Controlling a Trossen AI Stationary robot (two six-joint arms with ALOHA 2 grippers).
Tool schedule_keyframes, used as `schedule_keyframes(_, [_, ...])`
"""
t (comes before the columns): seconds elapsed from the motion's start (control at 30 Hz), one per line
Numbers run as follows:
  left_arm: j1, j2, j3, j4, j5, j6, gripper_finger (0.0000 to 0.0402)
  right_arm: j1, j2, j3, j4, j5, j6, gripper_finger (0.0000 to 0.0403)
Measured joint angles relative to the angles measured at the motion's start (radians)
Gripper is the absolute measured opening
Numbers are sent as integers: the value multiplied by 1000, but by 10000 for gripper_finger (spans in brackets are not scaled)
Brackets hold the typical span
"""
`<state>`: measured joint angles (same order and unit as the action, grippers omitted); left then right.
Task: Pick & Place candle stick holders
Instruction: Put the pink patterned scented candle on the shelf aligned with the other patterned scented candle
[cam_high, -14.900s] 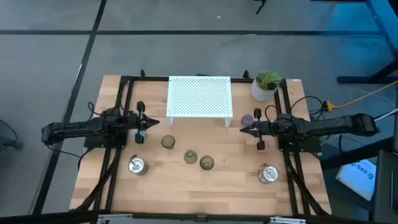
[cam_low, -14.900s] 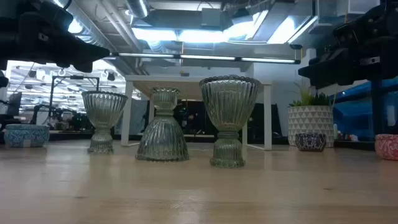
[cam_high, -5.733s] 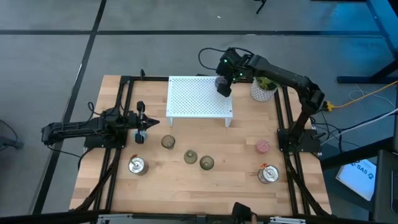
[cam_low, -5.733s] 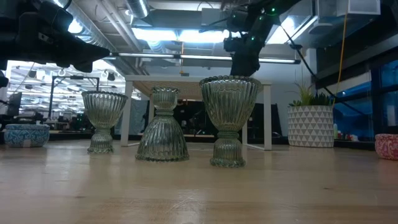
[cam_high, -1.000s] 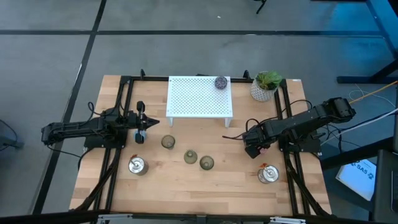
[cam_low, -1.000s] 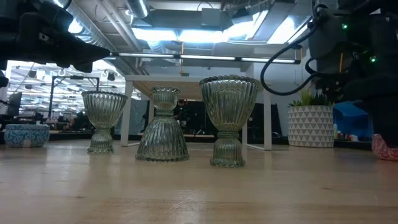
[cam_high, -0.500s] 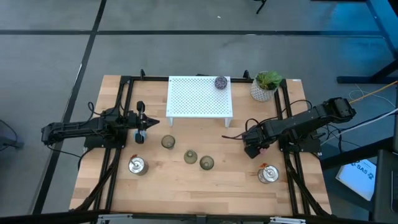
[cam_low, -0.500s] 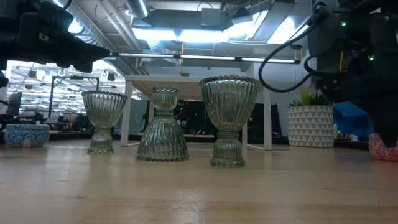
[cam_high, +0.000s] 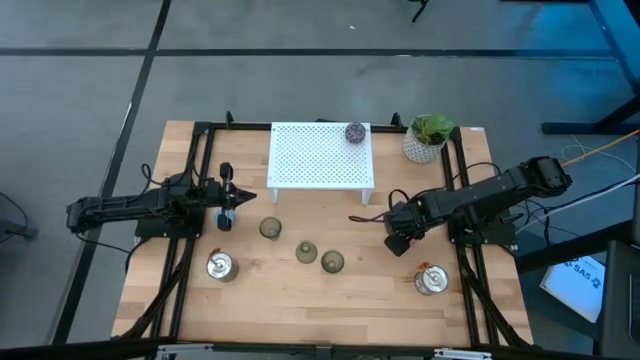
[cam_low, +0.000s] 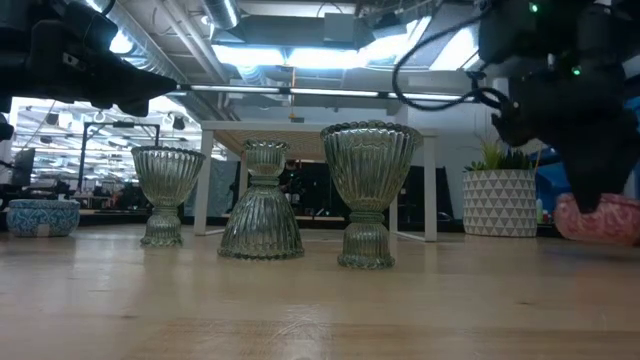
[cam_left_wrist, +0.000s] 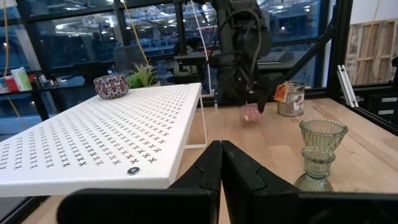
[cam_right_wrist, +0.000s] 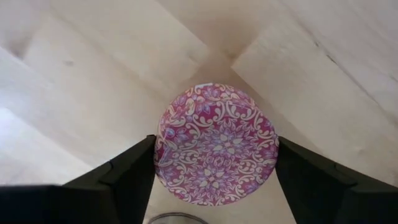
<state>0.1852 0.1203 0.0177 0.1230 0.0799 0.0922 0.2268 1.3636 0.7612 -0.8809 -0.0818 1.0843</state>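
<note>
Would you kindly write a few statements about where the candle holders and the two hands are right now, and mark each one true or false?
1. The purple holder sits on the white perforated rack. True.
2. The right hand grips the pink holder between its fingers. True.
3. The left hand holds the blue holder. False: it is shut on nothing and waits by the table's left edge.
4. All three olive glass holders stand rim up. False: the middle one in the low view is upside down.
5. The potted plant stands on the rack. False: it stands on the table beside the rack.
</note>
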Motion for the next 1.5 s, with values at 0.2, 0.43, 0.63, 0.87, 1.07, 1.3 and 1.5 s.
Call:
schedule_keyframes(0.2, [0, 0, 0, 0, 0, 0, 2, 0, 0, 61, -6, 0, -27, 290])
schedule_keyframes(0.43, [0, 0, 0, 0, 0, 0, 2, 0, 0, 169, -55, 0, -76, 291])
schedule_keyframes(0.63, [0, 0, 0, 0, 0, 0, 2, -11, 0, 284, -86, 0, -146, 291])
schedule_keyframes(0.87, [0, 0, 0, 0, 0, 0, 2, -62, 0, 421, -79, 15, -276, 291])
schedule_keyframes(1.07, [0, 0, 0, 0, 0, 0, 2, -142, 0, 547, -78, 43, -407, 291])
schedule_keyframes(1.3, [0, 0, 0, 0, 0, 0, 2, -255, 7, 677, -97, 117, -539, 291])
schedule_keyframes(1.5, [0, 0, 0, 0, 0, 0, 2, -351, 77, 803, -186, 119, -633, 291])
